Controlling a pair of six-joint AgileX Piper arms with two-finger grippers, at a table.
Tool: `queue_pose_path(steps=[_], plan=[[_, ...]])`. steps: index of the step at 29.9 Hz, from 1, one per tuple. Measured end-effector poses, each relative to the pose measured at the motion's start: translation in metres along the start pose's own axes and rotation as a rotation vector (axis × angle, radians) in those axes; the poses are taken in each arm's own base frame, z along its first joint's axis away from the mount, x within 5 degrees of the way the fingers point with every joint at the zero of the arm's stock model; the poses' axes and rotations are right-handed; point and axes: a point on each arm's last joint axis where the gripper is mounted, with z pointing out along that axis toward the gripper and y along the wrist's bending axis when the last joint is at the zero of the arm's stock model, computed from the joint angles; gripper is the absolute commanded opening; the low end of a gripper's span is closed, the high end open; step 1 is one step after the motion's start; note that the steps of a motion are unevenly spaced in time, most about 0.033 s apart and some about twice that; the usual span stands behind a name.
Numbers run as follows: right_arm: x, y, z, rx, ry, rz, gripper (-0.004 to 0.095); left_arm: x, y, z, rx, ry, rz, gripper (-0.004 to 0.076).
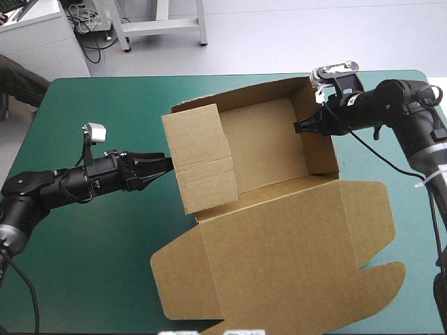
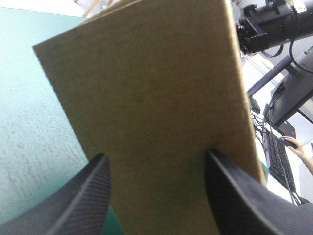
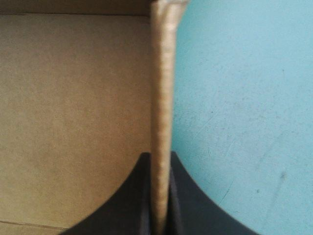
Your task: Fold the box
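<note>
Brown board is sitting in the middle of the teal-green tabletop [image 1: 91, 265] as a half-formed box [image 1: 269, 150], its tray open upward. Its far wall [image 1: 241, 94] and right wall [image 1: 320, 139] are standing upright around the bare floor, while the left wall [image 1: 199, 157], a tall creased panel, is rising and leaning slightly in over the floor. From the tray's near side the lid [image 1: 279, 258] is sticking out in the air above the cover, spreading toward the robot with a rounded tab at each of its sides.

At the box's left side the left tool [image 1: 167, 165] is reaching in level, its black fingers [image 2: 95, 196] standing well apart and released, gripping nothing. Seen from its own wrist, the outer face of the left wall is filling the space just ahead of and between the two fingers; the tips are lying right at that face, though whether they are pressing on it cannot be told.

At the box's right side the right tool [image 1: 302, 127] is coming in over the right wall and is clenching that wall's upper edge. Seen from its wrist, the board's thin edge [image 3: 162, 98] is running straight out from between the two all but closed fingers, one finger lying on the tray's inner side and the other on the outer side above the teal-green cover
</note>
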Motion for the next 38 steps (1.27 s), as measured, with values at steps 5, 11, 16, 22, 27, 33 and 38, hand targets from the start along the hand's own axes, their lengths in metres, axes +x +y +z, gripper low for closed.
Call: queue_pose_path(steps=[5, 11, 16, 22, 27, 33, 38], plan=[[-0.001, 0.004, 0.001, 0.009, -0.009, 0.0, -0.0019, -0.003, -0.007, -0.002, 0.01, -0.014, 0.018, 0.0584], [-0.004, 0.01, 0.003, 0.019, -0.03, 0.003, -0.0016, 0.0, -0.016, 0.007, 0.056, 0.008, 0.018, 0.0584], [-0.005, 0.019, 0.005, 0.048, -0.042, -0.011, -0.0016, 0.001, -0.022, 0.013, 0.08, 0.018, -0.001, 0.0584], [-0.009, 0.03, 0.007, 0.076, -0.079, -0.011, -0.0016, -0.014, -0.023, 0.012, -0.02, 0.05, 0.003, 0.0577], [-0.011, 0.033, 0.007, 0.067, -0.108, 0.024, -0.0016, -0.036, -0.033, 0.013, -0.15, 0.091, 0.013, 0.0532], [-0.013, 0.033, 0.007, 0.067, -0.132, 0.041, -0.0015, -0.056, -0.056, 0.023, -0.34, 0.13, 0.076, 0.0456], [-0.015, 0.033, 0.006, 0.071, -0.148, 0.058, -0.0016, -0.064, -0.072, 0.036, -0.479, 0.192, 0.113, 0.0456]])
